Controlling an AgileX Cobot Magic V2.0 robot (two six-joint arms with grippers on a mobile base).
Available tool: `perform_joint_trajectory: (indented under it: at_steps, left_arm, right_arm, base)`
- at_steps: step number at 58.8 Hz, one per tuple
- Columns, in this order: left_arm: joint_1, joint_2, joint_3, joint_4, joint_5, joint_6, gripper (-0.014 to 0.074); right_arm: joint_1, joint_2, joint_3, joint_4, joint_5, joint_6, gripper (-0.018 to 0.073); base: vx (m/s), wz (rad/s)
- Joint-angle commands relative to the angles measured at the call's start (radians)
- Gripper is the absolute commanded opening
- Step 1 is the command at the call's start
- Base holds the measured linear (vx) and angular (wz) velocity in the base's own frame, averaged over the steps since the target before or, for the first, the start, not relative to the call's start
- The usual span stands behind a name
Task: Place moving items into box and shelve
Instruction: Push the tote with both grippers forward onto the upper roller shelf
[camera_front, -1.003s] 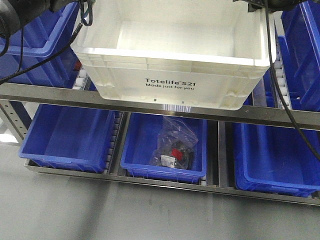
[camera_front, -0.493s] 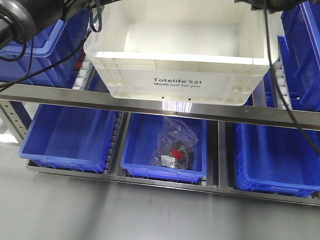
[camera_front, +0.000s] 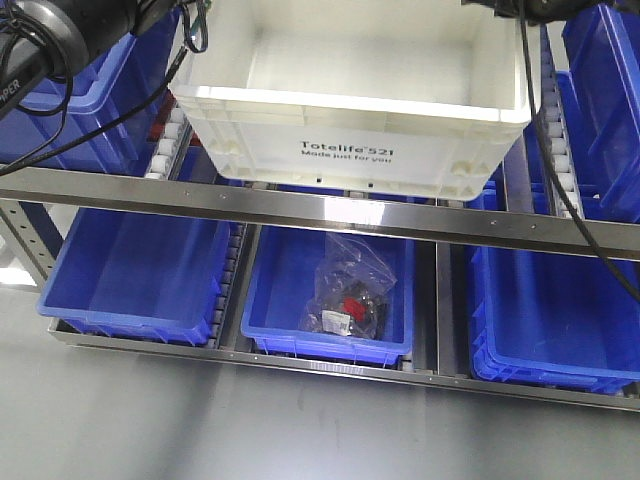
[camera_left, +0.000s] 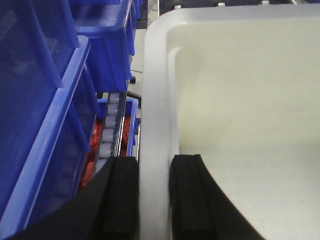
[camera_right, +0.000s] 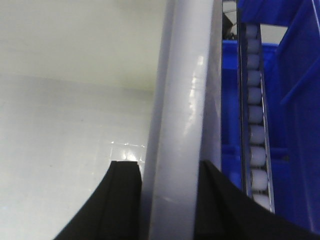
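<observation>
White box (camera_front: 350, 95) moved deeper onto shelf, long axis sideways, label facing out; left claw (camera_left: 152, 200), right claw (camera_right: 167, 205) pinching rims.

white box (camera_front: 350, 110) shifted further back over shelf rail (camera_front: 320, 205)

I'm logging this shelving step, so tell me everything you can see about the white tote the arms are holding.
The white tote is an open-topped, glossy plastic crate with a thick rolled rim and ribbed corners; "Totelife 521, Made just for you" is printed on its front wall. What shows of its inside is empty. It sits roughly level in the upper shelf lane, between blue bins, above the steel rail. The left gripper clamps its left rim, the right gripper its right rim.
</observation>
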Motion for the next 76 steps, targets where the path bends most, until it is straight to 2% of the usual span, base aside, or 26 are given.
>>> perform_joint_trajectory:
  at_steps: [1, 14, 33, 54, 61, 67, 76]
  left_arm:
    - [0.009, -0.07, -0.056, 0.059, -0.145, -0.004, 0.0002]
    - [0.009, -0.029, -0.057, 0.06, -0.196, -0.004, 0.0002]
    - [0.041, -0.01, -0.056, 0.059, -0.258, -0.012, 0.0002]
    - [0.044, -0.01, -0.056, 0.053, -0.299, -0.013, 0.0006]
    - [0.044, -0.01, -0.056, 0.002, -0.294, -0.013, 0.0029]
    - [0.044, -0.01, -0.056, -0.023, -0.287, -0.012, 0.0082]
    - [0.044, -0.01, -0.056, -0.024, -0.263, -0.012, 0.0247]
  right_arm:
    - [-0.024, -0.074, -0.041, -0.075, -0.179, 0.01, -0.0002]
    - [-0.052, -0.04, -0.041, -0.073, -0.206, 0.014, -0.0002]
    - [-0.052, -0.013, -0.041, -0.07, -0.242, 0.013, -0.0002]
    - [-0.053, -0.012, -0.041, -0.07, -0.234, 0.009, 0.0015]
    - [-0.053, -0.012, -0.041, -0.072, -0.232, 0.005, 0.0061]
    - [-0.053, -0.012, -0.041, -0.072, -0.232, 0.005, 0.0134]
    - [-0.053, -0.012, -0.041, -0.073, -0.205, 0.006, 0.0293]
  base:
    - [0.0, 0.0]
    - [0.0, 0.0]
    - [0.0, 0.0]
    - [0.0, 0.0]
    - [0.0, 0.0]
    - [0.0, 0.0]
    - [0.0, 0.0]
